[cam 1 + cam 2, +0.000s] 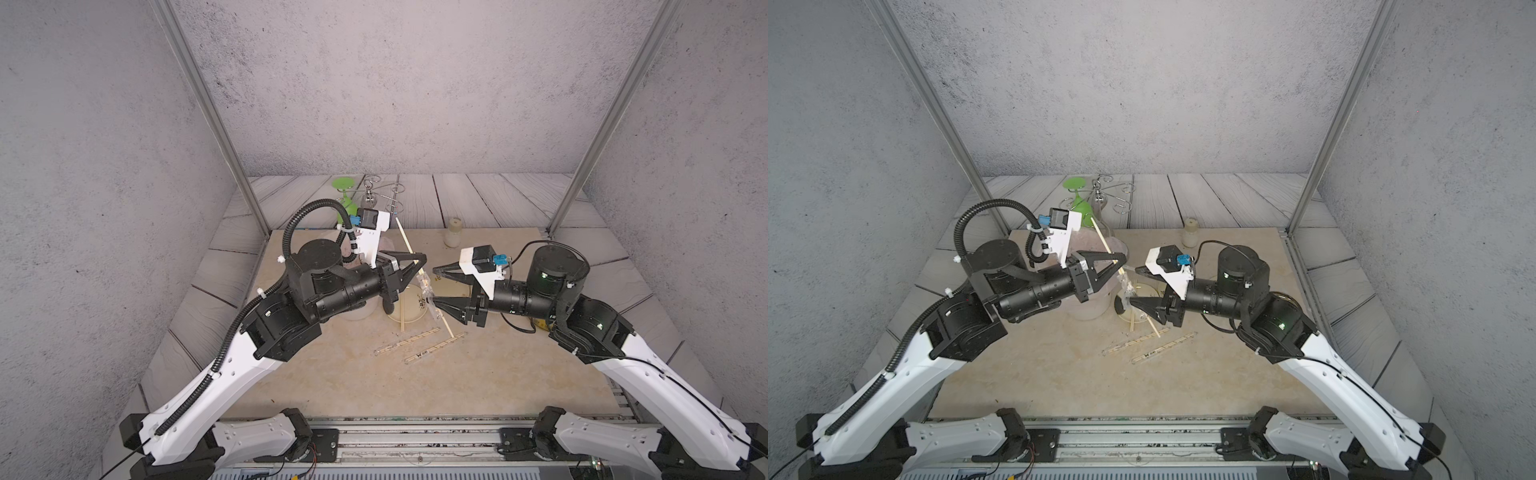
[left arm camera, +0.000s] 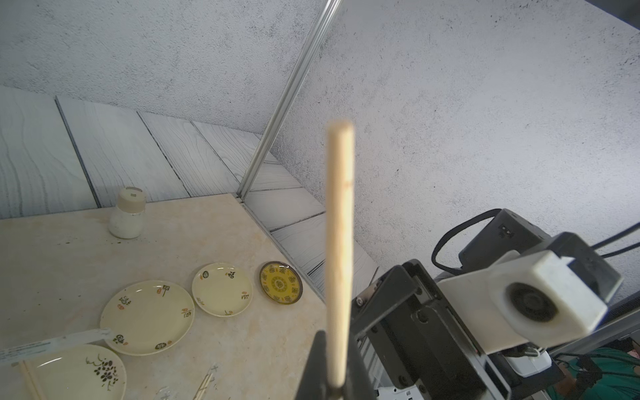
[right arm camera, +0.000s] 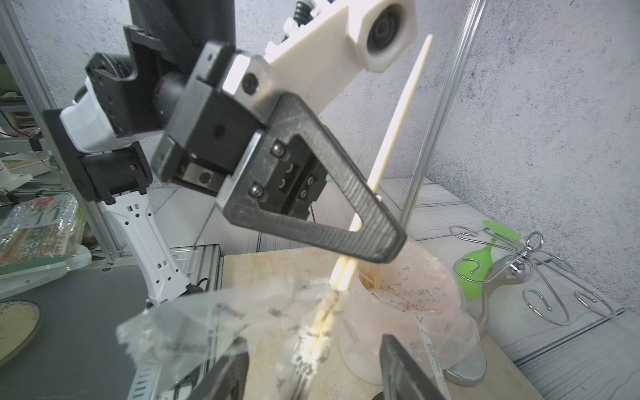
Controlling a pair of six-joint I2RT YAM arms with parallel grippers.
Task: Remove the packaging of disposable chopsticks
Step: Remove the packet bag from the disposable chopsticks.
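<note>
Left end effector [image 1: 417, 266] clamped on pale tan wooden chopstick pair [image 1: 405, 241]; right end effector [image 1: 435, 285] open astride clear printed plastic sleeve [image 1: 424, 291]; risk of pinching sticks through sleeve, jamming pull-off.

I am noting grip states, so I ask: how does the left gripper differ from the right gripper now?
The left gripper is shut on the disposable chopsticks; the right gripper is open and grips nothing. The left gripper clamps bare wood, while the right gripper's jaws stand apart on either side of the crumpled packaging at the sticks' lower end. Both are black and point toward each other.
</note>
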